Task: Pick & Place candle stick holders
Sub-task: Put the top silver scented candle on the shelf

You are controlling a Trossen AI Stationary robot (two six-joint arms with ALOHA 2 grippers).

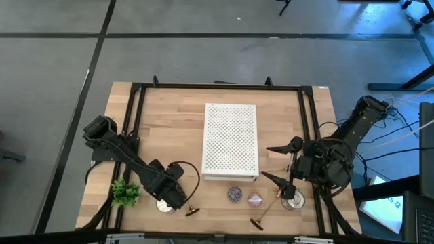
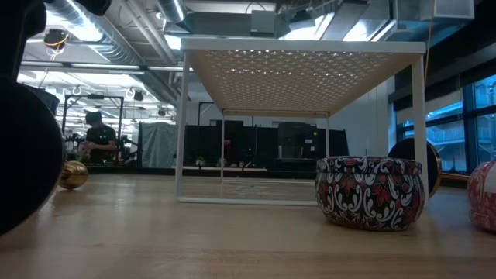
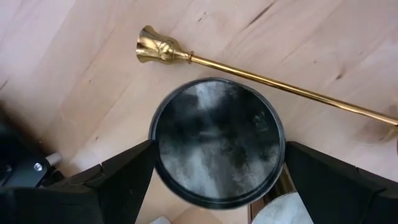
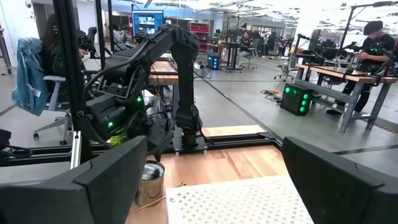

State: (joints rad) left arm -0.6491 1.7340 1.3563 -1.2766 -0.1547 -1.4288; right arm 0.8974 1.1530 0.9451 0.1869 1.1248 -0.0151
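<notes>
1. Candle stick holders are lying flat on the wooden table (image 1: 169,112) along the lower edge of the high view: one candle stick holder (image 1: 192,211) is sitting at lower centre-left, and a second holder (image 1: 266,211) is lying on a slant at lower centre-right
2. We are seeing the left gripper (image 1: 171,198) sitting at lower left in the high view, pointing down over a round silver tin (image 3: 216,142); its fingers (image 3: 115,183) are standing spread on either side of the tin's dark lid, and we cannot tell whether they are touching it
3. In the left wrist view, the brass holder's cup is showing at upper left, with its thin stem running just past the tin toward the right edge
4. We are finding the right gripper (image 1: 279,163) at centre-right in the high view, its jaws spread wide and gripping nothing, just beside the white perforated stand (image 1: 230,141)
5. A second silver tin (image 1: 293,199) is sitting just below it
6. Two patterned discs (image 1: 244,196) are lying at lower centre, and a green plant (image 1: 125,192) is sitting at lower left
</notes>
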